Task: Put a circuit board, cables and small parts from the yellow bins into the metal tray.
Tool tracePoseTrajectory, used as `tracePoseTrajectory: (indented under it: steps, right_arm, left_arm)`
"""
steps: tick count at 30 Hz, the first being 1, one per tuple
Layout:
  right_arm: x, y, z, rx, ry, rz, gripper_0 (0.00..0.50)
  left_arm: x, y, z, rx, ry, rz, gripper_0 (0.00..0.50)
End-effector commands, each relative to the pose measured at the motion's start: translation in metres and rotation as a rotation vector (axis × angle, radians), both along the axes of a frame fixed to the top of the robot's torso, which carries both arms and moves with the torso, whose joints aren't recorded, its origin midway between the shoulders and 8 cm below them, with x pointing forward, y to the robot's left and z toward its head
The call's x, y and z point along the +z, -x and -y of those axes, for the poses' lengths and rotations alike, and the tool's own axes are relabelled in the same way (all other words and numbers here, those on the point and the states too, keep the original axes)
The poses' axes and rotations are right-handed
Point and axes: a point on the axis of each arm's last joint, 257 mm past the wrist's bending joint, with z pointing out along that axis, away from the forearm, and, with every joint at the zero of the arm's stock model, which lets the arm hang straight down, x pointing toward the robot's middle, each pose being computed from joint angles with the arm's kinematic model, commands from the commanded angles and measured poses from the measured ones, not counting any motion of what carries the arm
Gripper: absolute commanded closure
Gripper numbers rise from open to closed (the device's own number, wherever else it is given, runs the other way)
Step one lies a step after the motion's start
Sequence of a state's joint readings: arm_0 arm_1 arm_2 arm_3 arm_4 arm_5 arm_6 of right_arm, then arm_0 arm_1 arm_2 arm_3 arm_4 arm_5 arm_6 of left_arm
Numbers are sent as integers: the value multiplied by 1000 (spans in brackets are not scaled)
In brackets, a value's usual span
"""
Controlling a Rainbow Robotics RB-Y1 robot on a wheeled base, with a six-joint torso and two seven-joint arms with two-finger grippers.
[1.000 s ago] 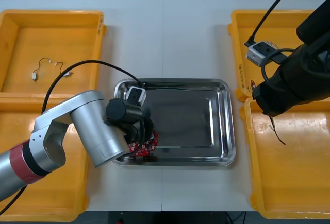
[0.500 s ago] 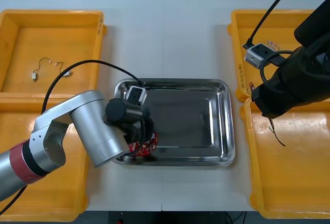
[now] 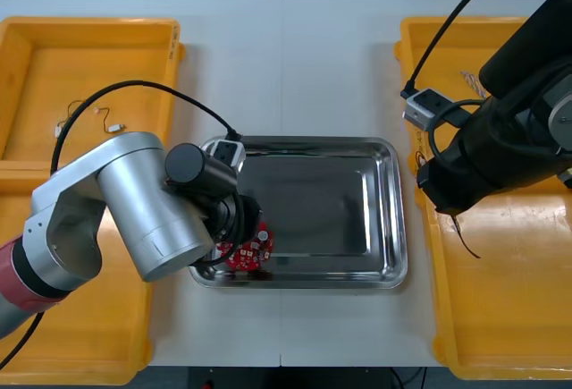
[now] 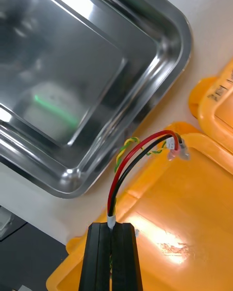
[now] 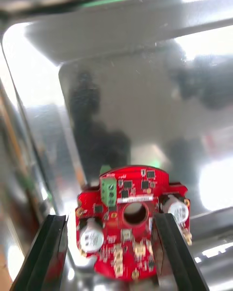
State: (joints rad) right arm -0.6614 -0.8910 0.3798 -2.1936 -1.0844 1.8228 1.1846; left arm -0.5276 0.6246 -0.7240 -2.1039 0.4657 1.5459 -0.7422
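Left claw (image 5: 109,250): released. Its fingers (image 5: 52,252) stand apart on either side of the circuit board (image 5: 132,218), low over the near left corner of the metal tray (image 3: 394,219).

Circuit board: round and red, with a central hole, a green block and two silver cylinders. It lies inside the tray at that corner, close to the wall. One finger stands clear of it and the other overlaps its edge.

Right claw (image 4: 112,228): clenched partway along the red and yellow cable (image 4: 132,156), above the near right yellow bin (image 4: 189,213), just beside the tray's right edge.

Red and yellow cable: arches up from the fingertips, its far end over the bin's rim, outside the tray.

Yellow bins: two at each side of the tabletop (image 3: 295,67). The far left one (image 3: 89,27) holds a thin cable (image 3: 85,112)
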Motion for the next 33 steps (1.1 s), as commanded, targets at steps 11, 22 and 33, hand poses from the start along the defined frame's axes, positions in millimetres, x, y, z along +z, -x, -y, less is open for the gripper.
tracePoseTrajectory:
  steps: [11, 22, 33]
  right_arm:
    - [-28, 9, -73, 238, 80, 53, 500]
    - [-55, 20, -96, 383, 134, 74, 500]
    - [-70, 13, -107, 598, 199, 83, 500]
  left_arm:
    - [69, -7, -13, 8, 40, -11, 0]
    - [105, -11, -41, -27, 41, -36, 0]
    - [124, -23, -71, -63, -19, -67, 0]
